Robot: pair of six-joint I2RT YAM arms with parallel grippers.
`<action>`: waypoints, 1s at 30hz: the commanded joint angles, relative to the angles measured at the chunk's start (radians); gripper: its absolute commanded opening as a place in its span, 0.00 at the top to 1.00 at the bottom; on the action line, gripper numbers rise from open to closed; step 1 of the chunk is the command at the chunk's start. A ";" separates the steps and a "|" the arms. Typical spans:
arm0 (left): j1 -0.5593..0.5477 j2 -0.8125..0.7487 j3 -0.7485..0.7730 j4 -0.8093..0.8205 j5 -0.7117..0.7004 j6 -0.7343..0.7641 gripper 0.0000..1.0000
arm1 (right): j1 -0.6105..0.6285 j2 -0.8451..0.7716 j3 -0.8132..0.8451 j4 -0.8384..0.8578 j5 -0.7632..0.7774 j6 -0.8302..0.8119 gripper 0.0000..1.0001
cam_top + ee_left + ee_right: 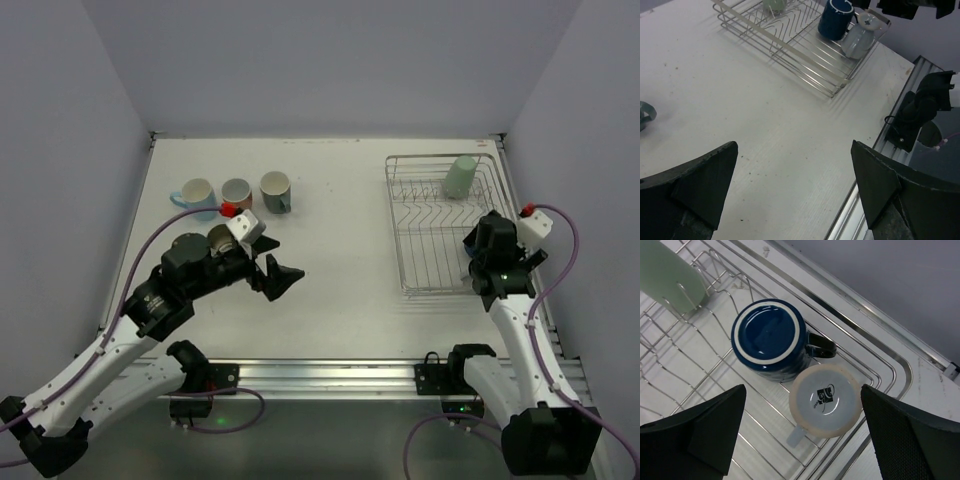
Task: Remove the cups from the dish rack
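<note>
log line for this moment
left tool open | right tool open above dark blue cup, white cup | pale green cup in dish rack

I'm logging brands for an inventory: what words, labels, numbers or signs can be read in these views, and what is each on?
No text here is legible enough to quote.
Base of the pale mug, upturned in the dish rack: a dark printed maker's mark, its lettering too small to read.
Base of the dark blue mug: no mark.
</note>
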 commanded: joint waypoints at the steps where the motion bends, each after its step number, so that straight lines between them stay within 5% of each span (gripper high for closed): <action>1: -0.042 -0.034 -0.007 0.029 -0.051 0.029 0.01 | -0.010 0.052 0.012 -0.026 0.077 0.012 0.01; 22: -0.099 -0.074 -0.004 0.007 -0.145 0.038 0.00 | -0.069 0.232 0.037 -0.053 -0.079 0.019 0.14; 27: -0.099 -0.057 -0.006 0.007 -0.148 0.038 0.00 | -0.067 0.164 0.052 -0.063 -0.073 0.010 0.54; 30: -0.099 -0.040 -0.004 0.006 -0.150 0.040 0.00 | -0.066 0.097 0.064 -0.063 -0.093 0.004 0.69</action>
